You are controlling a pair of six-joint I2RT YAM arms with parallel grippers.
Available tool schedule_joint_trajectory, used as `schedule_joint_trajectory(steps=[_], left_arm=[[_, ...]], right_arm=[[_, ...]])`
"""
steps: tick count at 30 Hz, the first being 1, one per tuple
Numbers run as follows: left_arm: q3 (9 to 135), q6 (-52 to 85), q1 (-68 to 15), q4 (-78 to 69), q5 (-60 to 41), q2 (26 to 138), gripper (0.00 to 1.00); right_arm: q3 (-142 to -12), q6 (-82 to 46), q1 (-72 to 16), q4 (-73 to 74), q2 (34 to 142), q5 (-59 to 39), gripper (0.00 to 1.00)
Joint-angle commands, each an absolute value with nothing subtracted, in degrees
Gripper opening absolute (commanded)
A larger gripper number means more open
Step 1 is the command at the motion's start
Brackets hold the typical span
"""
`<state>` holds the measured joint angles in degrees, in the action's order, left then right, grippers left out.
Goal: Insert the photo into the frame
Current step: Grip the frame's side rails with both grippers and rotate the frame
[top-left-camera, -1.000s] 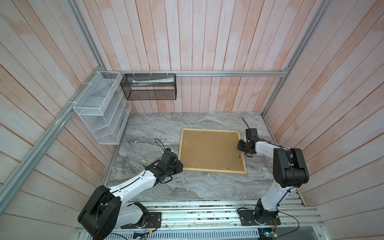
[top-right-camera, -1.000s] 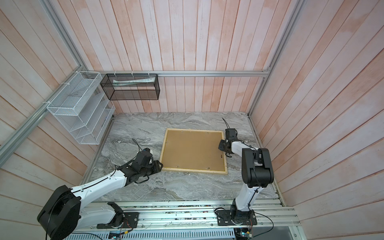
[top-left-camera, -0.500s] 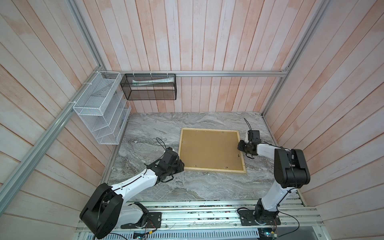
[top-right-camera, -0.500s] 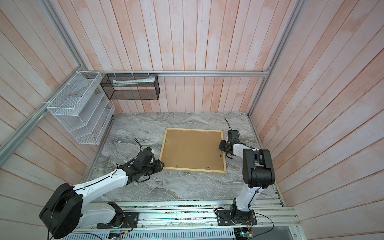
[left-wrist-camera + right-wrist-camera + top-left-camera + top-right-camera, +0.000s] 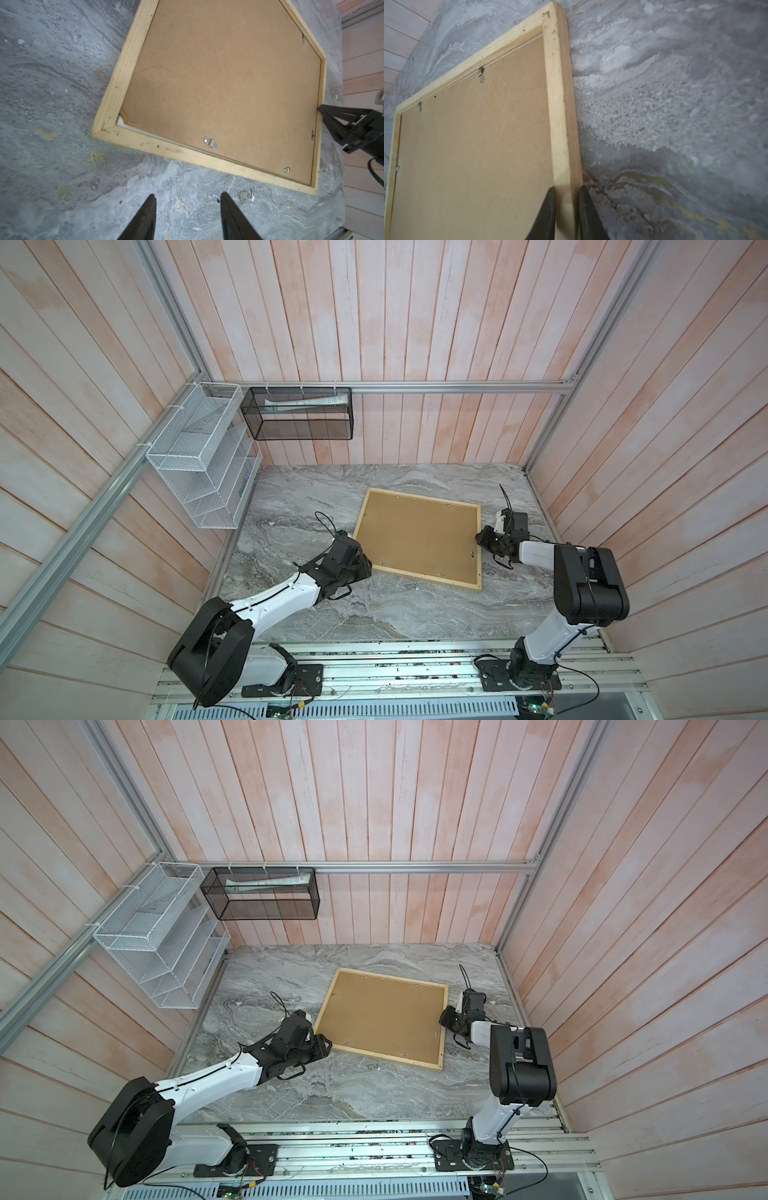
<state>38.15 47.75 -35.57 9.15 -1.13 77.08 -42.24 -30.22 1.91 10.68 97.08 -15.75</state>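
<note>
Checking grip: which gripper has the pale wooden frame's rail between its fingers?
The right gripper, clasping the pale wooden frame; the left gripper hangs open over grey marble.

Even bright light, right tool (image 5: 567, 188) sharp from above

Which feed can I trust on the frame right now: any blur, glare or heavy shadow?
Both top views: even light, no glare, only faint shadows around the pale wooden picture frame. Left wrist view: brown fibreboard backing panel and its metal clips crisp, jaw tips soft. Right wrist view: frame rail smeared and washed out between the jaws, far corner sharper.
</note>
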Motion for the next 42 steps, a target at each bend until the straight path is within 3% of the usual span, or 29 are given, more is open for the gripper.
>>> schedule_joint_trajectory(steps=[1, 19, 25, 42], left_arm=[[37.68, 51.13, -36.42, 5.48, 0.35, 78.02, 0.52], [40.97, 55.24, -44.71, 3.87, 4.56, 84.54, 0.55], [41.09, 54.87, -45.08, 3.41, 3.84, 85.70, 0.60], [44.41, 51.88, -44.03, 6.11, 6.13, 91.58, 0.60]], right_arm=[[-36.85, -38.41, 1.84, 8.67, 96.07, -21.25, 0.15], [-27.30, -44.56, -3.86, 13.39, 89.13, -23.08, 0.15], [-26.26, -44.96, -7.37, 12.92, 86.87, -21.14, 0.16], [-24.23, -43.57, -10.99, 14.03, 82.03, -21.96, 0.26]])
